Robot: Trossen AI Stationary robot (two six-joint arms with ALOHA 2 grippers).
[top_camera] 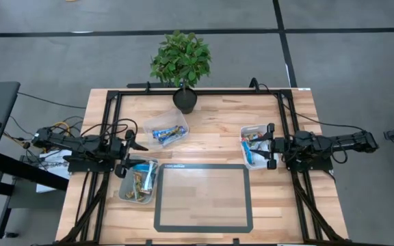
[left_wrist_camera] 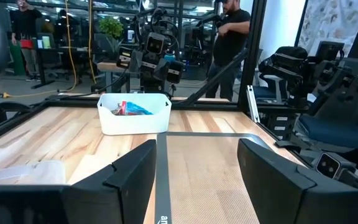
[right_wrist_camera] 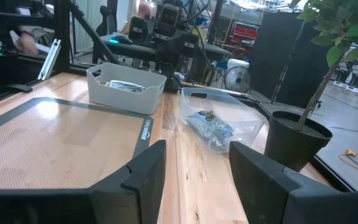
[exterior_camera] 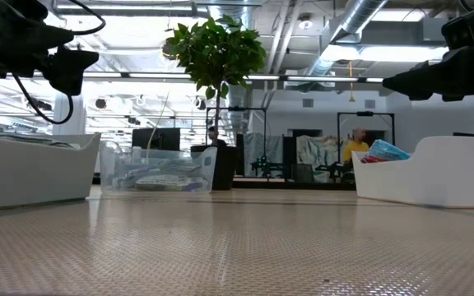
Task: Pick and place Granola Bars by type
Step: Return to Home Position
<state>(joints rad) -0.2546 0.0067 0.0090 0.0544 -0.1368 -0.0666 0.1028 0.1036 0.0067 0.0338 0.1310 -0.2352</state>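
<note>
The wooden table (top_camera: 217,137) carries a dark-edged mat (top_camera: 204,198) at the front and a potted plant (top_camera: 181,60) at the back. The left gripper (top_camera: 130,156) hangs at the table's left edge and the right gripper (top_camera: 271,145) at its right edge. Both have their jaws partly open and hold nothing.

There are 3 bins:
- **Gray bin** (right_wrist_camera: 123,99), below the left gripper: gold-green granola bars (top_camera: 139,183) with some blue.
- **Clear bin** (top_camera: 161,123), near the plant: blue granola bars (top_camera: 169,134).
- **White bin** (left_wrist_camera: 135,121), under the right gripper: red and blue granola bars (left_wrist_camera: 128,109).
</note>
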